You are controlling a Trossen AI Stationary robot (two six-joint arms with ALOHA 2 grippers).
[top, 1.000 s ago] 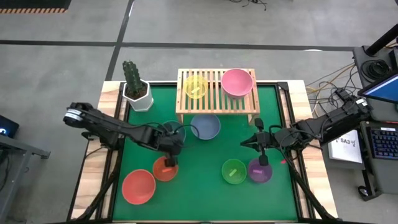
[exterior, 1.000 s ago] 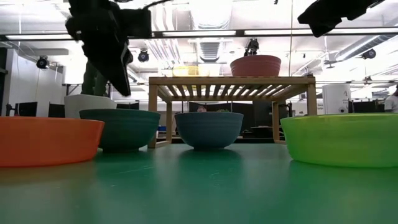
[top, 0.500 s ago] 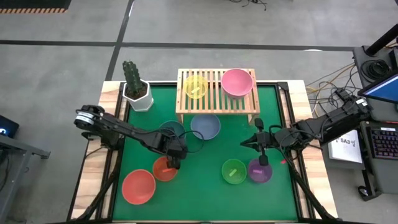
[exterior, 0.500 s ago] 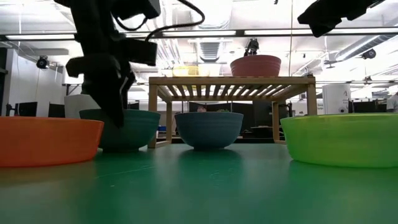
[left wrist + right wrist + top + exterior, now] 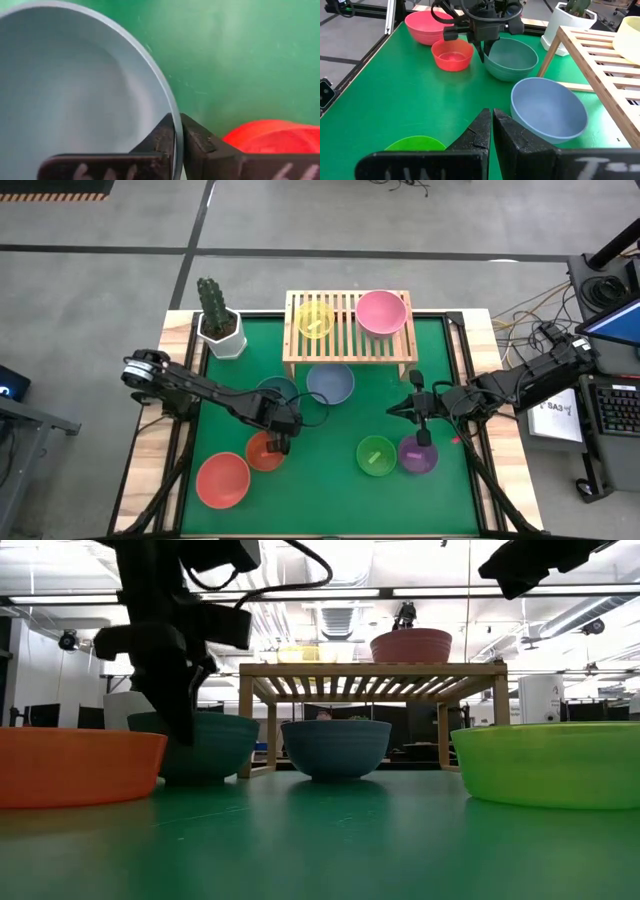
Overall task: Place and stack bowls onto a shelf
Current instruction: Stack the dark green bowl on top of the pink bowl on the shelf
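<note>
Left gripper (image 5: 178, 131): fingers pinched on the rim of the round teal plastic bowl (image 5: 277, 395), which sits on the green mat (image 5: 330, 480) in front of the light-wood slatted shelf (image 5: 349, 328). Small round red plastic bowl (image 5: 265, 451) just beside. Right gripper (image 5: 492, 126): fingers closed, holding nothing, above the mat behind the green and purple bowls. On the shelf: yellow bowl (image 5: 316, 318), pink bowl (image 5: 381, 311).

Two dark jointed arms with looping black cables, pale-capped left arm (image 5: 140, 370) base joint, white-marked end effectors.
</note>
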